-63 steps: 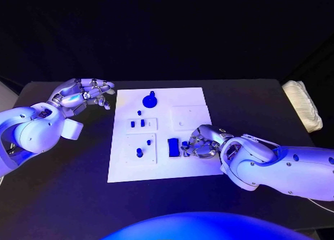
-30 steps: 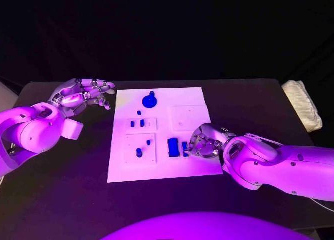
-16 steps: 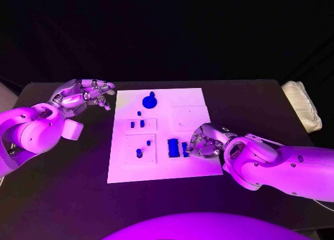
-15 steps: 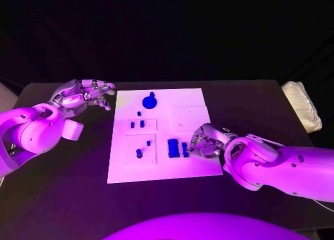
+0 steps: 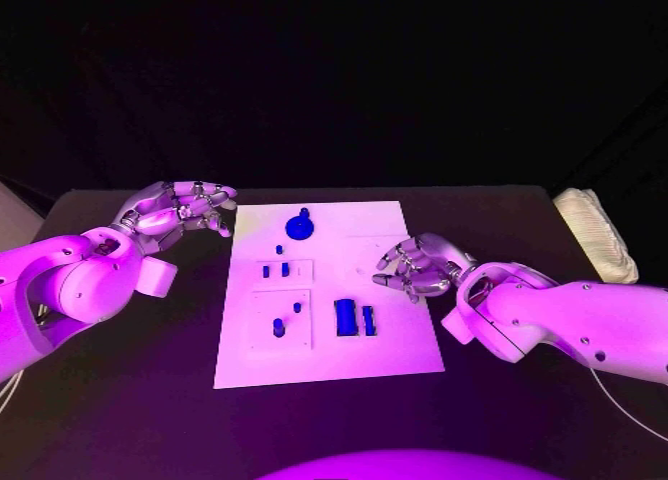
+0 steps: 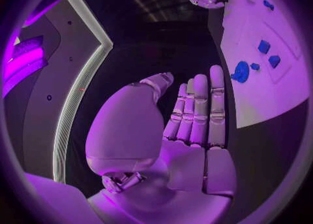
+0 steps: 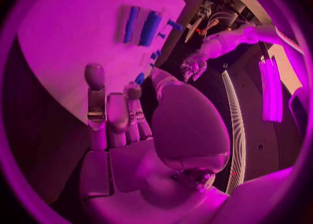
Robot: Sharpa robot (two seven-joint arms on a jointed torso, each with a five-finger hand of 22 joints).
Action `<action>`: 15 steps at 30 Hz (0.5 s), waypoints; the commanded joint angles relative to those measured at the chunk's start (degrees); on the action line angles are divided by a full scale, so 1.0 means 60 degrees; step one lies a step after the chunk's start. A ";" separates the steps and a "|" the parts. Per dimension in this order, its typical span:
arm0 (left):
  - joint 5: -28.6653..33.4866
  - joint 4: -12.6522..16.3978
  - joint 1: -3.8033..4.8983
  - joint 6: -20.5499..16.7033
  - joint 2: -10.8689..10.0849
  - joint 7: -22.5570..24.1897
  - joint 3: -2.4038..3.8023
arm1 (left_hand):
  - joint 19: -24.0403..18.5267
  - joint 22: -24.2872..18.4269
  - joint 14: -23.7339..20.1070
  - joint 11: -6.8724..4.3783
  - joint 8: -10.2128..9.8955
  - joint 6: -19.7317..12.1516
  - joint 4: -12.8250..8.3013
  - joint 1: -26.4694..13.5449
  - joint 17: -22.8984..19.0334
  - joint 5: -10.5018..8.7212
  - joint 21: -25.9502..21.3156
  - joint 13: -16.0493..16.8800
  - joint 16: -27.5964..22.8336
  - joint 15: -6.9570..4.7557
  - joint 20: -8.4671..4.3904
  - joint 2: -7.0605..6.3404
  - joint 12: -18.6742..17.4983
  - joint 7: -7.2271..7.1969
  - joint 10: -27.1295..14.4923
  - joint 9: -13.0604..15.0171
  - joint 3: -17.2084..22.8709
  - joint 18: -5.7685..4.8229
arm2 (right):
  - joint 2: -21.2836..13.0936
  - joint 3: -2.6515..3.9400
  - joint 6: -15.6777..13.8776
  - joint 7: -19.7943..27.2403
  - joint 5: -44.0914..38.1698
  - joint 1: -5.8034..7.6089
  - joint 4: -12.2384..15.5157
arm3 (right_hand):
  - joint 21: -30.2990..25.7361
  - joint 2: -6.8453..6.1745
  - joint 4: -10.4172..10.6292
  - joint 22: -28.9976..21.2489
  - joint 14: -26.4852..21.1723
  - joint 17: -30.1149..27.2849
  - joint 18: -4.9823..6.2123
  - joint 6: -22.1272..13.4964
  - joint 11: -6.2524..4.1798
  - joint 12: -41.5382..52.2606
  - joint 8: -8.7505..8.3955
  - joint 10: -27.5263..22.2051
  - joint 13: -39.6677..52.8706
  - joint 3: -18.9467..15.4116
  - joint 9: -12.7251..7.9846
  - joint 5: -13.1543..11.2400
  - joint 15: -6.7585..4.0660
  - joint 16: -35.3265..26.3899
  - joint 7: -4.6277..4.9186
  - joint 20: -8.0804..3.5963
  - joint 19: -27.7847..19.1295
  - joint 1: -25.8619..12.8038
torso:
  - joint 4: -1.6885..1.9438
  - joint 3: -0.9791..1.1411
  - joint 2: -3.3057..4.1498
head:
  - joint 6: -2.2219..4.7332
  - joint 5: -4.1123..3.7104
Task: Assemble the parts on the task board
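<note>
Right hand (image 5: 416,268) hung curled and empty over the board's (image 5: 392,345) right edge, left hand (image 5: 176,211) likewise beside it; two blocks (image 5: 354,317) lay near-centre, seemingly unseated, assembly unfinished.

— What do we see on the desk (image 5: 147,400)?
— The white task board (image 5: 392,350) lies in its middle, and a pale folded cloth (image 5: 594,235) at its far right edge.

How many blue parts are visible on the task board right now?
8: large round part at the far end, small one below it, a pair, two on the near-left panel, two bars. Counts are approximate; small ones may blur together.
</note>
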 commanded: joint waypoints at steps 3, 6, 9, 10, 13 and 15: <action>0.0552 -0.0583 -0.0107 -0.0126 0.0427 0.0780 0.0002 | -0.0432 -0.0643 -0.0516 0.0050 0.0141 -0.0111 0.0151 0.0152 -0.0706 0.0010 -0.1084 -0.0208 -0.1517 0.0147 0.0169 -0.0056 -0.0185 0.0014 -0.0036 -0.0019 0.0012 0.0117 | 0.0647 0.0165 0.0786 0.3207 0.3772 0.0283 -0.1623 | -0.2083 -0.0109 0.0012 -0.1914 -0.1630 -0.2602 0.0123 -0.0353 0.0188 -0.2121 -0.0066 -0.0821 -0.2381 0.0898 -0.0106 -0.0370 0.0245 -0.3785 0.0159 0.0272 -0.0661 0.0669 | -0.0006 -0.0080 -0.0305 | 0.0403 0.0065; 0.0732 -0.0975 -0.0165 -0.0230 0.0687 0.1120 0.0003 | -0.0559 -0.1215 -0.0518 0.0113 0.0245 -0.0125 0.0192 0.0277 -0.1337 -0.0018 -0.1985 -0.0598 -0.3024 0.0270 0.0328 -0.0123 -0.0767 -0.0066 0.0152 -0.0017 0.0063 0.0110 | 0.1157 0.0288 0.1078 0.3722 0.4445 0.0376 -0.2680 | -0.2843 -0.0341 -0.0033 -0.3430 -0.2012 -0.3219 0.0101 -0.0320 0.0348 -0.3479 -0.0208 -0.0688 -0.4650 0.1616 -0.0269 -0.0465 0.0459 -0.5377 0.0246 0.0489 -0.0983 0.0798 | -0.0027 -0.0066 -0.0365 | 0.0651 0.0156; 0.0943 -0.1458 -0.0223 -0.0303 0.1014 0.1435 0.0006 | -0.0736 -0.1859 -0.0496 0.0231 0.0112 -0.0252 0.0269 0.0332 -0.1775 -0.0096 -0.2997 -0.0991 -0.4522 0.0458 0.0540 -0.0169 -0.1503 -0.0230 0.0468 -0.0122 0.0146 0.0098 | 0.1706 0.0393 0.1442 0.4144 0.4970 0.0424 -0.3753 | -0.2865 -0.0416 -0.0248 -0.4991 -0.2701 -0.4198 0.0104 -0.0218 0.0581 -0.4577 -0.0547 -0.0436 -0.6580 0.2279 -0.0465 -0.0681 0.0829 -0.7046 0.0415 0.0896 -0.2073 0.0808 | -0.0013 -0.0052 -0.0452 | 0.0849 0.0156; 0.0999 -0.1616 -0.0242 -0.0333 0.1120 0.1525 0.0007 | -0.0912 -0.2103 -0.0603 0.0280 0.0042 -0.0296 0.0285 0.0352 -0.1881 -0.0107 -0.3397 -0.1065 -0.4970 0.0543 0.0647 -0.0183 -0.1764 -0.0269 0.0544 -0.0178 0.0190 0.0081 | 0.1871 0.0421 0.1543 0.4256 0.5113 0.0433 -0.4060 | -0.2830 -0.0423 -0.0425 -0.5729 -0.2644 -0.4623 0.0156 -0.0168 0.0700 -0.4892 -0.0720 -0.0231 -0.7329 0.2478 -0.0538 -0.0740 0.0897 -0.7592 0.0397 0.1019 -0.2232 0.0746 | -0.0005 -0.0044 -0.0468 | 0.0935 0.0158; 0.1185 -0.2064 -0.0284 -0.0445 0.1419 0.1757 0.0011 | -0.0933 -0.2902 -0.0649 0.0388 -0.0148 -0.0259 0.0307 0.0368 -0.2106 -0.0160 -0.4591 -0.1071 -0.6298 0.0730 0.0950 -0.0194 -0.2824 -0.0341 0.0808 -0.0404 0.0162 0.0126 | 0.2299 0.0502 0.1787 0.4525 0.5437 0.0450 -0.4821 | -0.2853 -0.0403 -0.0730 -0.7090 -0.2802 -0.5345 0.0124 -0.0134 0.0790 -0.5402 -0.1064 -0.0243 -0.8532 0.2607 -0.0643 -0.0752 0.1080 -0.8505 0.0485 0.1231 -0.2539 0.0467 | 0.0021 -0.0029 -0.0502 | 0.1152 0.0196; 0.1267 -0.2271 -0.0298 -0.0537 0.1556 0.1857 0.0014 | -0.0974 -0.3209 -0.0759 0.0403 -0.0222 -0.0189 0.0281 0.0398 -0.2198 -0.0156 -0.5058 -0.1068 -0.6810 0.0796 0.1040 -0.0166 -0.3227 -0.0326 0.0899 -0.0496 0.0132 0.0126 | 0.2477 0.0541 0.1890 0.4613 0.5554 0.0455 -0.5111 | -0.2847 -0.0355 -0.0879 -0.7632 -0.2746 -0.5634 0.0139 -0.0088 0.0792 -0.5537 -0.1192 -0.0206 -0.8992 0.2629 -0.0668 -0.0751 0.1136 -0.8782 0.0502 0.1254 -0.2526 0.0360 | 0.0036 -0.0013 -0.0496 | 0.1277 0.0205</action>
